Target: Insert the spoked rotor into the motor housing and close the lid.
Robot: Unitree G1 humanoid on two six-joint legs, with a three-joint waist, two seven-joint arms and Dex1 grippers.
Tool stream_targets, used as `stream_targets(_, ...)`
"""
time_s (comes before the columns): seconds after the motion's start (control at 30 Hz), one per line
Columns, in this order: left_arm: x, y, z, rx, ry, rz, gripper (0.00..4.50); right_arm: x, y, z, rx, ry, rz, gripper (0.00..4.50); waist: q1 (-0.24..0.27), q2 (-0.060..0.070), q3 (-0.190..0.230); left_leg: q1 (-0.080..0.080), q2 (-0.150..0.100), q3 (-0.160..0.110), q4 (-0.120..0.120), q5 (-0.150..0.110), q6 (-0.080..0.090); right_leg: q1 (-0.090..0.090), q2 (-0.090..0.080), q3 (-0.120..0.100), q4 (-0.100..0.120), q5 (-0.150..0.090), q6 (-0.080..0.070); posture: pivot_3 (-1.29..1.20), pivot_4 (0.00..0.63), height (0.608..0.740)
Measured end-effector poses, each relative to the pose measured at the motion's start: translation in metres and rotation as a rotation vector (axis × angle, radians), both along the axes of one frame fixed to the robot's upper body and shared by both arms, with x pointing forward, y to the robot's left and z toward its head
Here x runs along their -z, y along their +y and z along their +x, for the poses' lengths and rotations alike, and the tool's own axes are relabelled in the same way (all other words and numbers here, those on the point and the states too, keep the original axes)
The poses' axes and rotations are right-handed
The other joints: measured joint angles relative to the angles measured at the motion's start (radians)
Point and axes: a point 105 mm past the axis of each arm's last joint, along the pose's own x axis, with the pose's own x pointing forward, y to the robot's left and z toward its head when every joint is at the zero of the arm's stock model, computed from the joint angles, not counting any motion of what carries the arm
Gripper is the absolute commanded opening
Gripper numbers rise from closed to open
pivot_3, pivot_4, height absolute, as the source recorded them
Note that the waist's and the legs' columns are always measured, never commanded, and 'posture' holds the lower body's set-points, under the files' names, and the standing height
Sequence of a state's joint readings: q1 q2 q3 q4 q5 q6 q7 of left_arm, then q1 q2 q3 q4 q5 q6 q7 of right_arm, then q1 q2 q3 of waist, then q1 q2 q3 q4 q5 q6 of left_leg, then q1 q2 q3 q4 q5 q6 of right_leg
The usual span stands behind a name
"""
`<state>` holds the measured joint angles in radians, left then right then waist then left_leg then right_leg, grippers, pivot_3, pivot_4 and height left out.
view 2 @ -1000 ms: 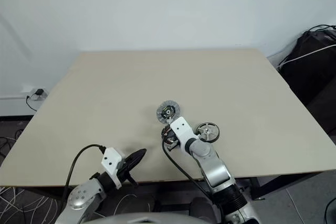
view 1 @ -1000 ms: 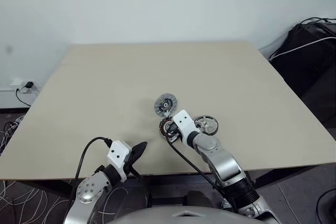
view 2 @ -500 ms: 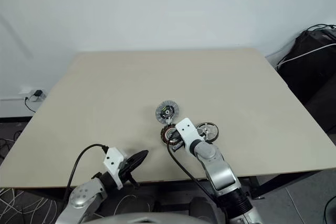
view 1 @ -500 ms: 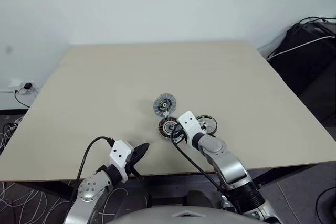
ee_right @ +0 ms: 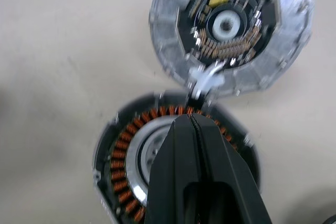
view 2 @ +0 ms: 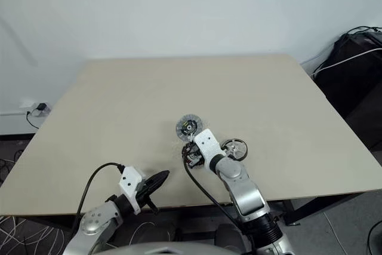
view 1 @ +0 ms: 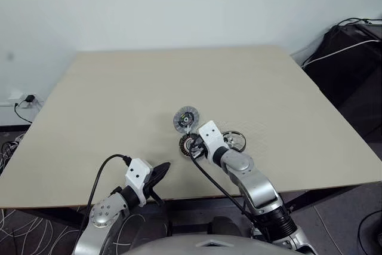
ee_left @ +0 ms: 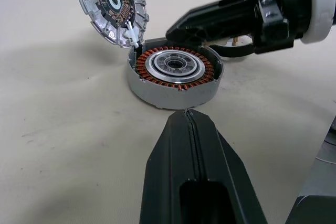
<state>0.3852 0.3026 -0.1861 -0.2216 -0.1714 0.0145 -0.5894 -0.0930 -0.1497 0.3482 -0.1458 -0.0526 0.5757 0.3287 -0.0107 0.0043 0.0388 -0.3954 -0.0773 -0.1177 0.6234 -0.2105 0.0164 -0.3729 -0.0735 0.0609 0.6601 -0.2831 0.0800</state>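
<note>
Beige tabletop (view 1: 119,100), white wall (view 1: 179,4) behind.

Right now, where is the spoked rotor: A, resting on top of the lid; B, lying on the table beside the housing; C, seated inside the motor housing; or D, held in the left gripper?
B: the spoked rotor lies flat on the table beside the motor housing, whose copper windings and silvery centre are uncovered, and the shut left gripper holds nothing.
</note>
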Motion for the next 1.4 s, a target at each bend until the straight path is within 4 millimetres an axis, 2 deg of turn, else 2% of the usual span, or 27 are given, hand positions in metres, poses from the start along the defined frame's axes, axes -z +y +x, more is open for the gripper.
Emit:
stream_targets(0.07, 0.0, 0.0, -0.001, -0.001, 0.004, -0.001, 0.0, 0.0, -0.002, 0.0, 0.01, 0.001, 0.008, 0.03, 0.0, 0.0, 0.0, 0.0, 0.0, 0.0, 0.0, 0.0, 0.0, 0.0, 0.0, 0.0, 0.0, 0.0, 0.0, 0.0, 0.0, 0.74)
stream_targets(0.17, 0.002, 0.001, -0.003, -0.003, 0.016, 0.0, 0.0, -0.01, -0.018, -0.001, 0.061, -0.021, 0.051, 0.03, 0.002, 0.0, 0.0, 0.0, 0.0, 0.0, 0.0, 0.0, 0.0, 0.0, -0.001, 0.0, 0.0, 0.0, 0.0, 0.0, 0.0, 0.74)
stream_targets(0.3, 0.005, 0.003, -0.005, -0.002, 0.036, 0.008, 0.0, -0.035, -0.06, 0.002, 0.172, -0.109, 0.056, 0.03, 0.003, 0.0, 0.001, -0.001, -0.001, 0.0, 0.0, 0.0, 0.0, 0.0, -0.003, 0.0, 0.0, 0.0, 0.0, 0.0, 0.0, 0.74)
stream_targets(0.4, 0.004, 0.002, -0.005, 0.002, 0.037, 0.007, 0.0, -0.042, -0.093, -0.002, 0.281, -0.124, 0.047, 0.6, 0.002, 0.0, 0.001, 0.0, 0.0, 0.0, 0.0, 0.0, 0.0, 0.0, -0.004, 0.0, 0.0, -0.001, 0.0, 0.0, 0.0, 0.74)
stream_targets(0.53, 0.003, 0.001, -0.003, 0.014, 0.038, 0.007, 0.0, -0.035, -0.14, -0.016, 0.462, -0.092, 0.028, 1.93, 0.003, 0.001, 0.001, -0.001, 0.0, 0.0, -0.001, 0.0, 0.0, 0.0, -0.004, 0.0, 0.0, -0.001, 0.0, 0.0, 0.0, 0.74)
stream_targets(0.63, 0.001, -0.001, 0.0, 0.028, 0.03, 0.004, 0.0, -0.027, -0.159, -0.027, 0.55, -0.056, 0.028, 2.9, 0.001, 0.001, 0.001, 0.0, 0.0, 0.0, -0.001, 0.0, 0.0, 0.0, -0.004, 0.0, 0.0, -0.001, 0.0, 0.0, 0.0, 0.74)
stream_targets(0.8, 0.001, -0.001, 0.001, 0.033, 0.04, 0.005, 0.0, -0.015, -0.164, -0.037, 0.688, 0.001, 0.144, 4.48, -0.001, 0.003, 0.001, 0.0, 0.001, 0.0, -0.001, 0.0, 0.0, 0.0, -0.004, 0.001, 0.0, -0.001, 0.0, 0.0, 0.0, 0.74)
stream_targets(0.93, 0.0, -0.001, 0.001, 0.035, 0.042, -0.007, 0.0, -0.006, -0.153, -0.037, 0.843, 0.139, 0.486, 4.48, -0.001, 0.005, 0.001, 0.0, 0.001, 0.0, -0.001, 0.0, 0.0, -0.001, -0.005, 0.002, 0.0, -0.001, 0.0, 0.0, 0.0, 0.74)
stream_targets(1.0, 0.0, -0.001, 0.002, 0.035, 0.041, -0.008, 0.0, -0.008, -0.148, -0.034, 0.848, 0.186, 0.609, 4.48, -0.002, 0.007, 0.003, -0.001, 0.0, 0.001, -0.001, 0.0, 0.0, -0.001, -0.005, 0.003, 0.0, -0.001, 0.0, 0.0, 0.0, 0.74)
stream_targets(1.13, 0.001, 0.0, 0.001, 0.033, 0.044, -0.007, 0.0, -0.013, -0.148, -0.032, 0.863, 0.228, 0.712, 4.48, -0.001, 0.007, 0.002, -0.001, 0.0, 0.001, -0.004, 0.0, 0.0, -0.003, -0.005, 0.002, -0.001, -0.001, -0.001, 0.0, 0.0, 0.74)
stream_targets(1.4, 0.002, 0.001, 0.0, 0.022, 0.052, -0.006, 0.0, -0.007, -0.132, -0.027, 0.824, 0.339, 0.801, 4.48, -0.004, 0.01, 0.001, -0.001, 0.0, 0.002, -0.005, 0.0, 0.0, -0.004, -0.004, 0.003, -0.001, -0.001, -0.002, 0.0, 0.0, 0.74)
